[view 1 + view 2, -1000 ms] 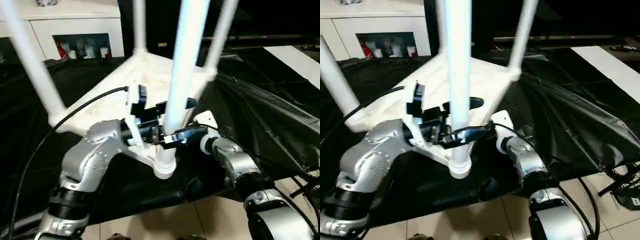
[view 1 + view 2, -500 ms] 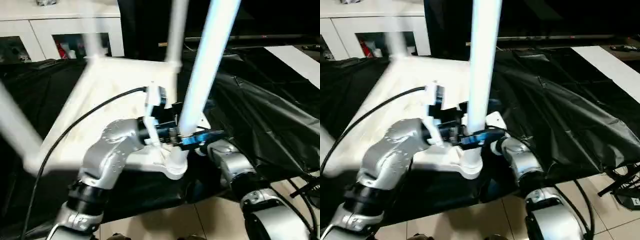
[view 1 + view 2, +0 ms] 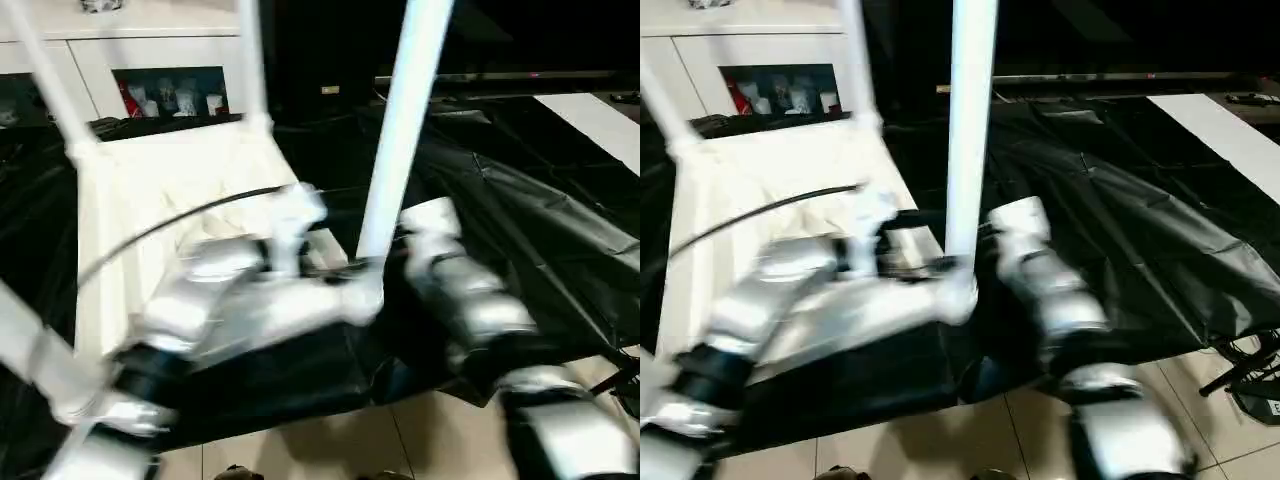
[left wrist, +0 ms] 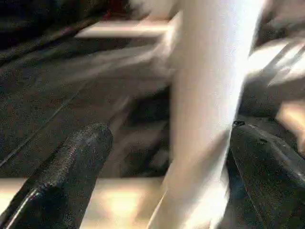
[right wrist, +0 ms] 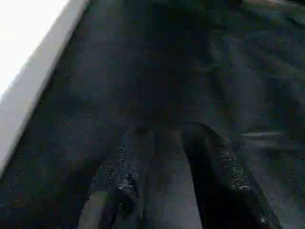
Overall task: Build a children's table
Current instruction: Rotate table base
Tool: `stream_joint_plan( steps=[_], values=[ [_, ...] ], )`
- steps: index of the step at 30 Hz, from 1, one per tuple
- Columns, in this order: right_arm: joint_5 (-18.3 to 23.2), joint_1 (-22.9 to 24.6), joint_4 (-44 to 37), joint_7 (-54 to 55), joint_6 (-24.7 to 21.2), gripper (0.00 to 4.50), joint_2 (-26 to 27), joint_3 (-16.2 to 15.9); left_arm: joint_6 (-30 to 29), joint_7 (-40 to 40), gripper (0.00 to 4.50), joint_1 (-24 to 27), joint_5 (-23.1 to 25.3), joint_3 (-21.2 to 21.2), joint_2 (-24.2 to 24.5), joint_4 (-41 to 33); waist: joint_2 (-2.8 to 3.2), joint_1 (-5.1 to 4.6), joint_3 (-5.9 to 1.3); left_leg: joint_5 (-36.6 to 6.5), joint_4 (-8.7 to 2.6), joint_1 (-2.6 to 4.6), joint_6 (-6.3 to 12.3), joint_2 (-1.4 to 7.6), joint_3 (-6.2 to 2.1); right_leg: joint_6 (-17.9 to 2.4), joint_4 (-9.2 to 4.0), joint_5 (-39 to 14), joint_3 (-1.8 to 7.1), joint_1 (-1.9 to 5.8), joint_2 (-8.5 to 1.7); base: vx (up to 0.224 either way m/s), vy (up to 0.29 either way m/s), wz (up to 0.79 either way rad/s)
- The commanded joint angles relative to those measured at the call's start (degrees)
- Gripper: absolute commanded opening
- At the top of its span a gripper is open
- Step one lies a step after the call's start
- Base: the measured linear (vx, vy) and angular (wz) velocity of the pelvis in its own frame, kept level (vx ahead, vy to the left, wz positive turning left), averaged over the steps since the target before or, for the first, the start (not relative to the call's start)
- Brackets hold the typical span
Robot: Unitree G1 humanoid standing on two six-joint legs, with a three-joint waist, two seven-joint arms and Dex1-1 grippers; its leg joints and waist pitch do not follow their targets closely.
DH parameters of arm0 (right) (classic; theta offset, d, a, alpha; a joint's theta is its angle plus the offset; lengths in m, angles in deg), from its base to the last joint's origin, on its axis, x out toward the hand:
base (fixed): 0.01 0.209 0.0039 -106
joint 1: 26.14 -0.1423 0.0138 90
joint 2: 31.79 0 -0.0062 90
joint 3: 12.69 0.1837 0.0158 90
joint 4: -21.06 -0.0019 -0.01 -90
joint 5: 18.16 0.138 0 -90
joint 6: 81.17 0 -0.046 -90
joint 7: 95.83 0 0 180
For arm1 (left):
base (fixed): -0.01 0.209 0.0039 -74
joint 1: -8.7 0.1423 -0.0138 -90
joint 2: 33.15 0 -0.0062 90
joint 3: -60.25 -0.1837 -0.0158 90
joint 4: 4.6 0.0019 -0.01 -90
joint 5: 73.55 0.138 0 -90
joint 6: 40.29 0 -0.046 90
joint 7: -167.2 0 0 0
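Four legs stand up from the upside-down children's table (image 3: pixel 150 190), which lies on black cloth (image 3: pixel 520 210) from centre out to 9 o'clock in the left eye view; white cabinet (image 3: pixel 150 50) at 11. Near leg (image 3: pixel 400 130) rises from its corner socket (image 3: pixel 365 295) at centre toward 12, with the left arm (image 3: pixel 200 300) at 8 and the right arm (image 3: pixel 470 300) at 4 meeting at its base. The right eye view gives the same layout. Left wrist view: left gripper (image 4: pixel 169 138) has its fingers (image 4: pixel 71 176) spread wide, straddling the leg low down, not clamped. Right wrist view: right gripper (image 5: pixel 167 131) has its fingers a narrow gap apart, empty, over the cloth beside the table edge. Likely step: seating or tightening this leg. To do it well, close squarely on the tube near the socket, keep it upright, and brace the top with the other arm. Both arms are smeared in the eye views, so gripper contact there is unreadable; whether the thread is fully seated is hidden; leg tops are cut off.
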Motion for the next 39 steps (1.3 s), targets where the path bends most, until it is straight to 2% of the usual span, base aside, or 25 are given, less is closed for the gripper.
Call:
stream_joint_plan(
  steps=[1,4,6,7,10,11,12,13,14,15,17,18,19,21,22,23,24,26,27,29,30,33,34,37,39],
  values=[
    [1.19,1.20,-2.93,-2.29,-0.16,1.37,-0.99,0.18,0.57,0.27,4.50,0.42,0.58,1.17,0.46,0.12,0.38,0.57,-4.37,-17.79,-4.11,1.48,-1.78,3.06,-1.70,-10.38,-4.68,-17.85,2.95,2.27,-4.22,0.000,0.000,0.00],
    [1.17,3.88,-7.73,-7.23,-1.13,1.37,-3.55,-1.04,-0.15,-1.43,4.50,1.58,-0.17,0.98,1.68,-1.04,0.64,1.20,-4.39,-16.89,-4.17,1.38,-1.03,3.23,-1.72,-11.24,-4.48,-15.39,2.90,2.42,-4.11,0.000,0.000,0.00],
    [1.06,6.60,-12.28,-11.72,-2.35,1.37,-5.69,-2.63,-1.32,-2.45,4.50,2.19,-0.16,0.03,2.50,-1.43,0.55,1.51,-4.37,-16.47,-4.15,1.39,-0.48,3.18,-1.60,-11.51,-4.35,-13.85,2.92,2.36,-3.96,0.000,0.000,0.00],
    [1.36,10.23,-18.25,-16.83,-4.39,1.43,-8.72,-4.76,-3.51,-3.95,4.22,2.74,0.05,-1.51,3.37,-1.82,0.55,1.78,-4.45,-16.29,-4.17,1.42,-0.07,3.28,-1.65,-11.63,-4.31,-13.61,2.92,2.48,-4.09,0.000,0.000,0.00],
    [1.83,13.79,-24.11,-21.48,-6.35,1.43,-11.93,-6.53,-6.68,-5.06,4.15,3.27,0.25,-2.94,3.80,-2.66,0.56,2.45,-4.39,-15.40,-4.20,1.39,0.46,3.46,-1.64,-11.75,-4.23,-12.51,3.02,2.55,-4.11,0.000,0.000,0.00],
    [2.93,16.69,-29.51,-24.93,-8.23,1.43,-14.84,-7.21,-10.22,-5.55,4.05,3.77,0.39,-4.23,3.84,-4.27,0.67,2.78,-4.46,-15.32,-4.11,1.47,0.41,3.40,-1.57,-11.88,-4.27,-12.53,3.04,2.51,-4.15,0.000,0.000,0.00],
    [2.93,16.69,-29.51,-24.93,-8.23,1.43,-14.84,-7.21,-10.22,-5.55,4.05,3.77,0.39,-4.23,3.84,-4.27,0.55,2.86,-4.35,-15.46,-4.23,1.45,0.46,3.48,-1.53,-11.65,-4.38,-12.40,3.09,2.71,-4.05,0.000,0.000,0.00],
    [3.99,19.14,-34.63,-27.19,-10.12,1.43,-17.80,-6.72,-13.10,-4.84,3.76,4.69,1.92,-6.34,4.15,-7.27,0.77,3.01,-4.14,-16.50,-4.45,1.42,0.41,3.59,-1.71,-11.60,-4.58,-14.07,3.05,2.68,-4.11,0.000,0.000,0.00],
    [4.26,19.92,-36.50,-27.51,-11.14,1.43,-18.86,-6.08,-14.39,-3.83,3.69,5.15,2.49,-7.03,3.93,-8.93,0.68,3.31,-4.25,-16.87,-4.40,1.63,0.34,3.76,-1.79,-11.42,-4.65,-14.60,3.05,2.66,-4.26,0.000,0.000,0.00],
    [4.28,20.01,-36.72,-27.54,-11.26,1.43,-18.97,-6.00,-14.55,-3.73,3.69,5.21,2.53,-7.11,3.92,-9.12,0.48,3.16,-4.09,-17.18,-4.45,1.54,0.32,3.83,-1.76,-11.30,-4.68,-14.93,3.14,2.66,-4.26,0.000,0.000,0.00],
    [4.56,22.11,-41.66,-27.73,-13.94,1.43,-21.36,-4.27,-18.12,-1.52,3.68,6.55,4.34,-9.64,4.13,-14.18,0.33,3.14,-3.86,-18.02,-4.39,1.51,0.34,3.61,-1.79,-10.10,-5.29,-19.80,3.11,2.50,-4.41,0.000,0.000,0.00],
    [4.66,22.65,-42.80,-27.82,-14.64,1.43,-21.87,-3.99,-18.87,-1.19,3.35,6.82,5.07,-10.38,4.40,-15.25,0.38,3.16,-3.82,-18.38,-4.39,1.55,0.19,3.63,-1.86,-9.78,-5.36,-21.05,3.08,2.46,-4.46,0.000,0.000,0.00],
    [4.96,23.38,-44.21,-28.04,-15.45,1.43,-22.46,-3.63,-20.04,-0.43,3.25,7.17,6.18,-11.27,4.60,-16.61,0.13,2.94,-3.59,-19.29,-4.41,1.42,0.09,3.42,-1.94,-8.30,-5.87,-25.14,2.97,2.33,-4.38,0.000,0.000,0.00],
    [5.45,24.53,-46.42,-28.29,-16.73,1.43,-23.11,-3.28,-22.07,0.67,3.27,7.62,7.47,-12.38,4.75,-18.44,0.02,2.89,-3.58,-19.56,-4.29,1.51,0.04,3.37,-1.99,-7.35,-6.14,-27.25,2.91,2.18,-4.45,0.000,0.000,0.00],
    [5.61,25.05,-47.31,-28.31,-17.16,1.43,-23.30,-3.21,-23.15,1.14,3.11,7.89,7.72,-12.76,4.72,-19.33,0.08,2.86,-3.48,-20.01,-4.23,1.60,0.02,3.33,-2.07,-6.56,-6.40,-29.29,2.85,1.98,-4.47,0.000,0.000,0.00],
    [5.74,25.63,-48.31,-28.40,-17.74,1.43,-23.45,-3.21,-24.74,1.83,3.11,8.15,7.42,-12.72,4.32,-20.29,-0.28,2.59,-3.40,-20.56,-4.22,1.47,0.02,3.17,-2.12,-5.74,-6.72,-31.57,2.64,1.93,-4.42,0.000,0.000,0.00],
    [5.86,26.49,-49.94,-28.28,-18.83,1.43,-23.71,-3.53,-27.08,3.12,2.79,8.44,7.33,-12.57,3.73,-21.43,-0.12,2.64,-3.44,-20.74,-4.19,1.55,-0.12,3.18,-2.19,-5.44,-6.67,-32.24,2.57,1.92,-4.45,0.000,0.000,0.00],
    [5.88,27.08,-51.10,-28.24,-19.62,1.43,-23.87,-4.09,-28.28,4.51,2.85,8.54,7.95,-12.40,3.31,-21.52,-0.16,2.61,-3.33,-21.68,-4.02,1.86,-0.08,3.10,-2.24,-4.76,-7.21,-34.21,2.39,1.44,-4.43,0.000,0.000,0.00],
    [6.17,27.53,-52.10,-28.51,-20.28,1.43,-23.94,-4.45,-28.84,5.27,2.61,8.60,8.07,-12.17,2.95,-21.36,-0.08,2.49,-3.37,-22.00,-4.03,1.76,-0.22,3.04,-2.34,-4.41,-7.20,-34.48,2.20,1.48,-4.26,0.000,0.000,0.00],
    [7.10,28.33,-54.07,-29.37,-21.51,1.43,-24.10,-4.93,-29.35,6.57,2.43,8.54,7.97,-11.43,2.01,-20.61,-0.10,2.47,-3.25,-23.09,-4.02,1.88,-0.34,2.99,-2.42,-3.39,-7.58,-35.83,2.08,1.30,-4.26,0.000,0.000,0.00],
    [7.58,28.85,-55.30,-29.94,-22.19,1.43,-24.29,-5.10,-29.56,6.89,2.37,8.47,8.10,-11.29,1.76,-20.42,0.17,2.48,-3.26,-23.61,-4.03,2.01,-0.42,2.96,-2.51,-3.07,-7.74,-36.33,1.99,1.26,-4.30,0.000,0.000,0.00],
    [9.53,30.67,-58.92,-32.79,-23.97,1.43,-25.82,-5.47,-29.72,7.26,2.34,7.90,8.15,-10.70,1.13,-19.48,-0.01,2.47,-3.36,-23.84,-4.13,1.81,-0.21,2.97,-2.61,-2.39,-7.87,-36.11,1.87,1.43,-4.33,0.000,0.000,0.00],
    [10.22,31.31,-59.88,-33.98,-24.30,1.43,-26.57,-5.50,-29.79,7.27,1.96,7.63,7.85,-10.34,0.84,-19.13,0.18,2.50,-3.36,-23.78,-4.23,1.78,-0.08,3.01,-2.67,-2.36,-7.97,-35.59,1.82,1.54,-4.35,0.000,0.000,0.00],
    [11.28,32.52,-61.69,-35.72,-25.27,1.43,-27.83,-5.50,-30.53,7.62,1.95,7.17,7.41,-10.09,0.51,-18.76,0.29,2.46,-3.45,-24.21,-4.51,1.70,-0.08,3.26,-2.89,-3.05,-7.82,-33.15,1.69,1.84,-4.39,0.000,0.000,0.00],
    [11.50,32.84,-62.28,-35.98,-25.73,1.43,-28.15,-5.48,-30.65,7.81,1.62,6.98,7.48,-10.29,0.49,-18.22,0.51,2.43,-3.46,-24.94,-4.65,1.88,-0.20,3.32,-2.88,-3.93,-7.78,-31.54,1.75,1.66,-4.37,0.000,0.000,0.00]
  ],
)
